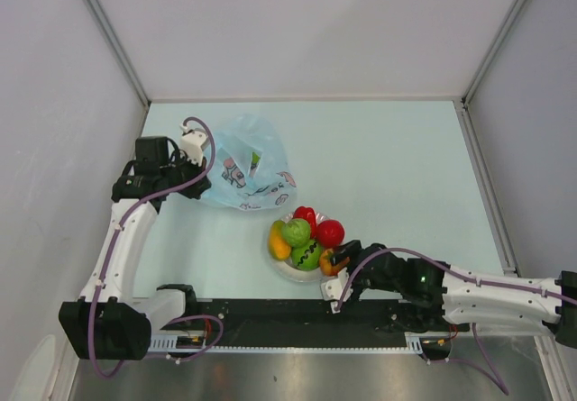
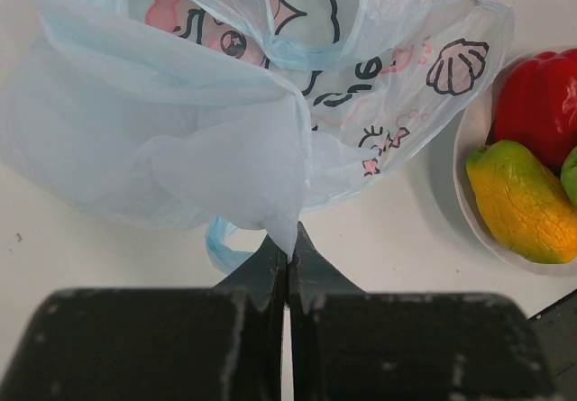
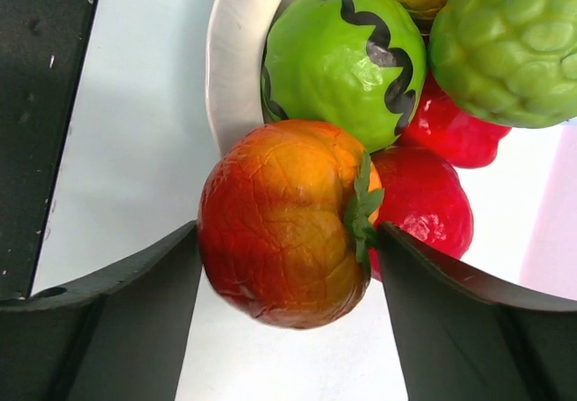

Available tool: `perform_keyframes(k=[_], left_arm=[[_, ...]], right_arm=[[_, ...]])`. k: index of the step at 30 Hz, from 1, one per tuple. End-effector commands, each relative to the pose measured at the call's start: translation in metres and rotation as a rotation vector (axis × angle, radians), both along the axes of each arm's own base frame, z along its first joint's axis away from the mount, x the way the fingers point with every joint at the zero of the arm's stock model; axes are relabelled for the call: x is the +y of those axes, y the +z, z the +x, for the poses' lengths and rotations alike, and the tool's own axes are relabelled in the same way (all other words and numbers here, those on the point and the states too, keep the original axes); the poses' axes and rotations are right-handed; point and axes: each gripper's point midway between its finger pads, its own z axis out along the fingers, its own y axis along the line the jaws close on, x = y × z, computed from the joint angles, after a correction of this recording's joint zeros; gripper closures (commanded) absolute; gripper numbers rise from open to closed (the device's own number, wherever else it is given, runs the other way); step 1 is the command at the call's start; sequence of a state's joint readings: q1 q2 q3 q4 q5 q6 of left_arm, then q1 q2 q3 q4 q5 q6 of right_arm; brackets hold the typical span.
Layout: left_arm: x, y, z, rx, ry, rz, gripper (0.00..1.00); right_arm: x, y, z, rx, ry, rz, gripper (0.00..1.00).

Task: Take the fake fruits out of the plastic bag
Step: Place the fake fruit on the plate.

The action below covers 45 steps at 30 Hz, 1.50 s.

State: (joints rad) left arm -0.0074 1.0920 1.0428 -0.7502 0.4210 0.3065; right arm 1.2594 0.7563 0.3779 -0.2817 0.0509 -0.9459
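The light-blue plastic bag point(image 1: 245, 162) lies crumpled at the back left of the table, its printed side up. My left gripper point(image 1: 200, 183) is shut on a fold of the bag's edge point(image 2: 287, 230) and the bag point(image 2: 225, 104) spreads out beyond the jaws. My right gripper point(image 1: 335, 262) is opening around an orange-red fruit point(image 3: 284, 221) at the near rim of a white plate point(image 3: 225, 68). The plate holds a green fruit with a black zigzag point(image 3: 338, 63), a bumpy green fruit point(image 3: 509, 41), a red fruit point(image 3: 424, 203), a yellow-green mango point(image 2: 523, 198) and a red pepper point(image 2: 541, 99).
The plate point(image 1: 287, 270) stands near the table's front, right of the bag. A black rail point(image 1: 270, 329) runs along the near edge. White walls enclose the table on three sides.
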Motion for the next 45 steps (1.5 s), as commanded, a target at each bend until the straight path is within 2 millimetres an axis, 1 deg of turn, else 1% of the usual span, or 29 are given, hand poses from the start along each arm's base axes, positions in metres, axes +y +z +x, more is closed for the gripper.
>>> perform_keyframes(k=[1,2,3,10,12,13,14,18,22,26,30,38,42,45], left_arm=[[0.002,0.005,-0.001,-0.027,-0.002,0.012,1.00],[0.002,0.005,-0.001,-0.026,-0.002,0.012,1.00],[0.002,0.005,-0.001,-0.028,-0.004,0.011,1.00],[0.001,0.002,-0.001,-0.019,-0.010,0.006,1.00],[0.001,0.002,0.000,-0.021,-0.012,0.006,1.00],[0.001,0.002,0.000,-0.021,-0.012,0.006,1.00],[0.001,0.003,0.001,-0.022,-0.011,0.005,1.00],[-0.001,0.003,0.004,-0.023,-0.012,-0.004,1.00],[-0.002,0.002,0.004,-0.020,-0.013,-0.010,1.00],[-0.002,0.005,0.004,-0.022,-0.015,-0.008,1.00],[-0.002,0.004,0.004,-0.023,-0.017,-0.008,1.00],[-0.002,0.003,0.002,-0.022,-0.016,-0.011,1.00],[-0.003,0.004,0.002,-0.026,-0.018,-0.014,1.00],[-0.002,0.004,0.002,-0.026,-0.016,-0.012,1.00]], right_arm=[[0.009,0.016,0.006,-0.067,0.001,0.071,0.17],[0.009,0.016,0.006,-0.073,0.002,0.073,0.06],[0.008,0.016,0.006,-0.079,0.005,0.071,0.01],[0.004,0.021,0.003,-0.094,0.020,0.080,0.00],[0.003,0.030,0.003,-0.107,0.023,0.104,0.00],[0.001,0.030,0.002,-0.108,0.025,0.096,0.00],[0.000,0.034,0.002,-0.114,0.024,0.108,0.00],[-0.002,0.029,0.003,-0.110,0.017,0.087,0.00],[-0.003,0.020,0.001,-0.084,0.018,0.061,0.00],[-0.004,0.022,0.000,-0.086,0.025,0.067,0.00],[-0.009,0.023,-0.005,-0.086,0.044,0.063,0.00],[-0.005,0.042,-0.009,-0.088,0.073,0.103,0.00],[-0.005,0.041,-0.011,-0.078,0.086,0.094,0.00],[-0.002,0.044,-0.004,-0.086,0.052,0.107,0.00]])
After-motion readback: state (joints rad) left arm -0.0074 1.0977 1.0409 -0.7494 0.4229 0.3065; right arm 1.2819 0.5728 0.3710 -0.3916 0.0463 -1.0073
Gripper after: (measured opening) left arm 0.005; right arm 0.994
